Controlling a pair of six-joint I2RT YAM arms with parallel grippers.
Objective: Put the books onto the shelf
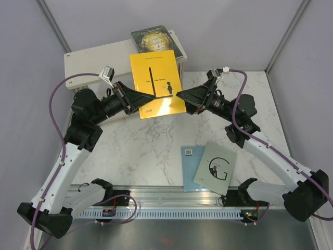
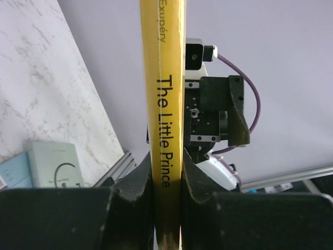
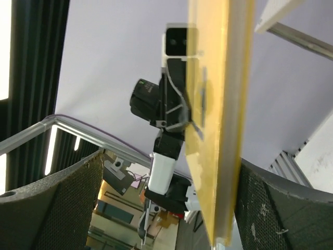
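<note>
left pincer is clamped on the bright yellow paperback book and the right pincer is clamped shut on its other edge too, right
Not quite. The left pincer is clamped on the bright yellow paperback book, but the right pincer is open: the right wrist view shows its fingers wide apart either side of the book's edge.

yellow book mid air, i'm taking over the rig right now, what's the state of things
Left hand: shut on the yellow book at its spine, holding it in the air in front of the shelf.
Right hand: open, fingers either side of the book's opposite edge, not gripping.
Done: green book lies on top of the shelf.
Left: shelve the yellow book, then the blue book and G book, which lie on the table near the arm bases, with the G book overlapping the blue one.
</note>
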